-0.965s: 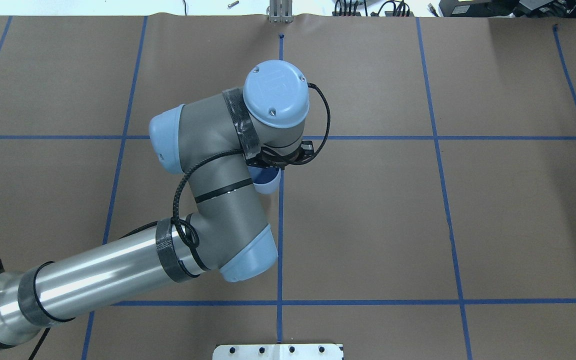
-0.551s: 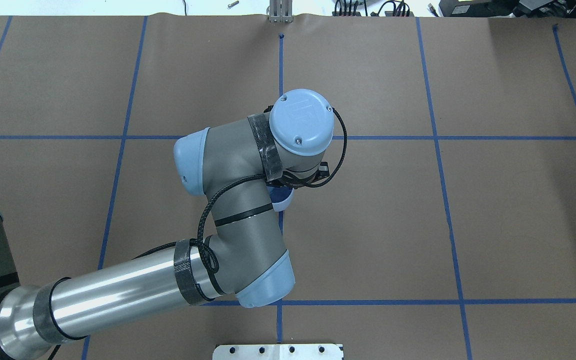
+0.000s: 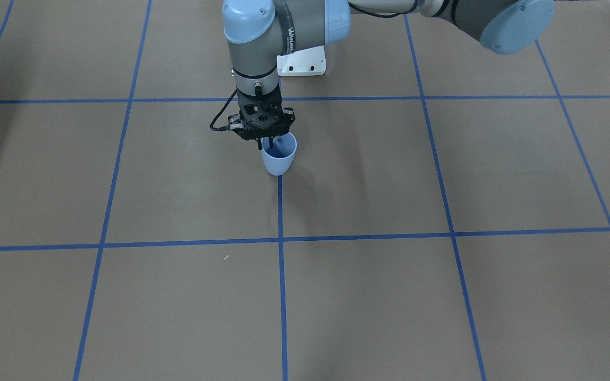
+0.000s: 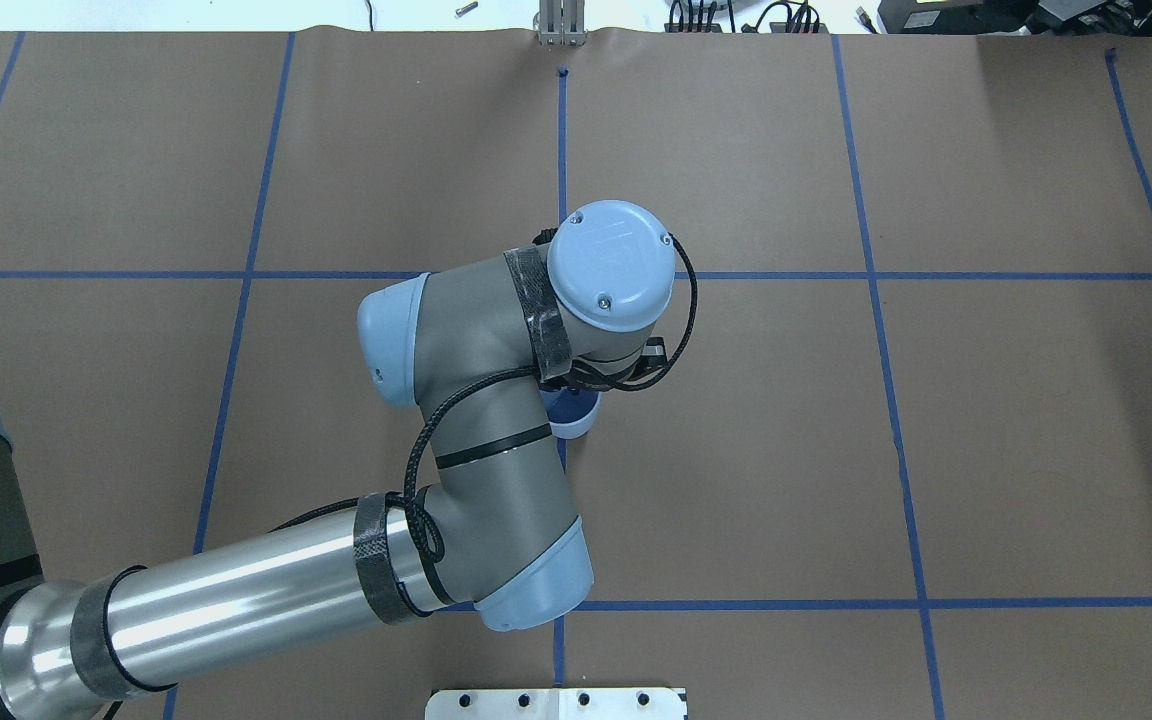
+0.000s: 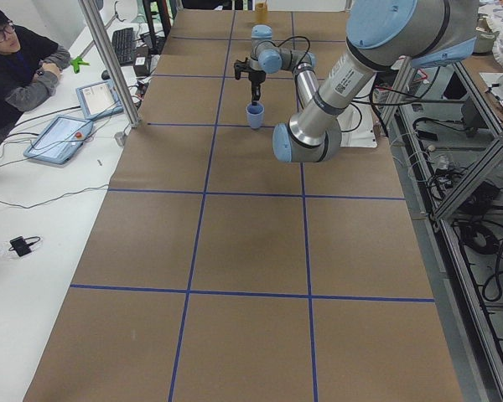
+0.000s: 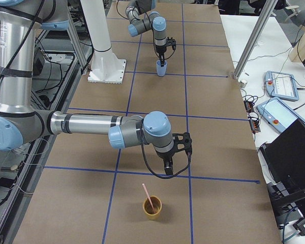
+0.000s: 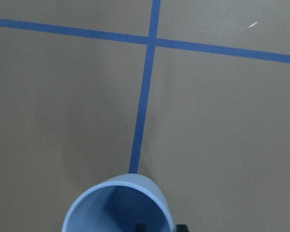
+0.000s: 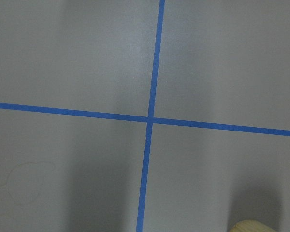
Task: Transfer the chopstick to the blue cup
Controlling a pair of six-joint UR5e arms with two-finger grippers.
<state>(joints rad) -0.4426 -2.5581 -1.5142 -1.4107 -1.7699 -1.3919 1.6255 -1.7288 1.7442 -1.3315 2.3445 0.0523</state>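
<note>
The blue cup (image 3: 279, 156) stands at the middle of the table on a blue tape line, and shows in the overhead view (image 4: 577, 417) and from above in the left wrist view (image 7: 117, 205). My left gripper (image 3: 266, 143) is partly open around its rim, one finger inside and one outside; I cannot tell if the base touches the table. The pink chopstick (image 6: 148, 195) stands in a tan cup (image 6: 152, 208) at the table's right end. My right gripper (image 6: 168, 169) hangs just behind that cup; I cannot tell if it is open or shut. The tan cup's rim (image 8: 253, 226) shows in the right wrist view.
Brown paper with blue tape lines covers the table (image 4: 936, 400). A white mounting plate (image 4: 556, 703) sits at the robot's edge. An operator (image 5: 17, 59) and tablets (image 5: 63, 138) are beside the table. A metal post (image 6: 254, 38) stands at its far edge.
My left arm has carried the blue cup to the right and towards the robot's side of the table. Its grip on the rim has loosened.
</note>
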